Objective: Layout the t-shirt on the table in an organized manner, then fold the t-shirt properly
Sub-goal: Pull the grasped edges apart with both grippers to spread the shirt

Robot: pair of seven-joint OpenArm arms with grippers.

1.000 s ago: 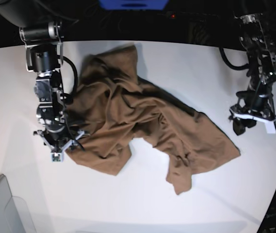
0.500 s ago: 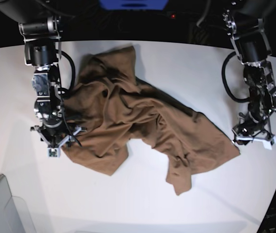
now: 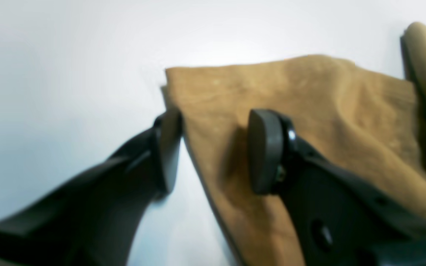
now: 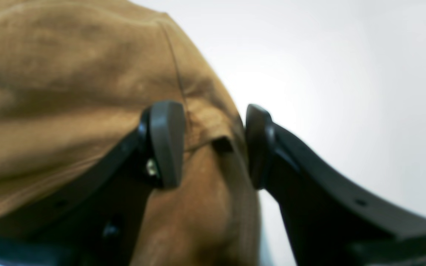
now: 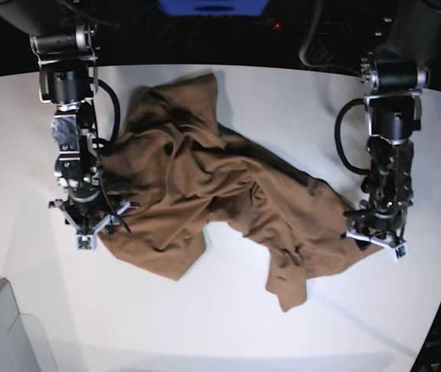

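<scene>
The brown t-shirt (image 5: 220, 186) lies crumpled across the middle of the white table (image 5: 298, 101). My left gripper (image 5: 373, 239) stands open at the shirt's right corner. In the left wrist view it (image 3: 216, 151) straddles the hem of the t-shirt (image 3: 309, 103), one finger (image 3: 166, 147) over bare table (image 3: 50, 55), the other (image 3: 266, 151) over cloth. My right gripper (image 5: 92, 226) is open at the shirt's left edge. In the right wrist view it (image 4: 211, 146) has a raised fold of the t-shirt (image 4: 68, 74) between its pads, with the table (image 4: 346, 74) beside it.
A grey translucent bin corner (image 5: 3, 333) sits at the near left of the table. The table's curved edge runs along the back and down the right side, with dark floor beyond. Black cables hang by both arms.
My left arm has swung in from the table's right side and lowered its gripper onto the shirt's right corner. The right gripper has edged slightly along the left hem. The shirt has barely shifted.
</scene>
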